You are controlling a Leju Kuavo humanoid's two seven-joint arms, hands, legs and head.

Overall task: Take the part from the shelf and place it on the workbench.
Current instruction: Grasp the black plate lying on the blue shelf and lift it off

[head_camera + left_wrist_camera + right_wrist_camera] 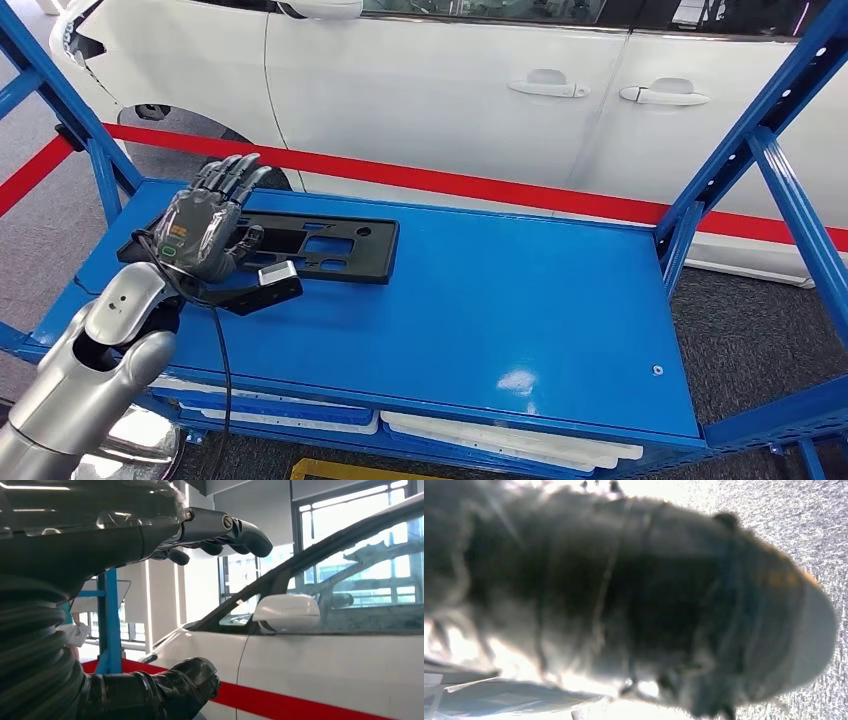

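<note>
Part on shelf, left end.
Part (pixel 300 246) lies flat on shelf (pixel 520 300); left hand (pixel 205 225) above it; car (pixel 450 90) behind.

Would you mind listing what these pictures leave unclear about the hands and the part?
- Black part on the blue shelf: in the head view the left hand covers its near-left end, so contact cannot be told.
- Left hand: the left wrist view faces the white car, and the part lies outside it.
- Right hand: the right wrist view is a dark blur; its state is unreadable.
</note>
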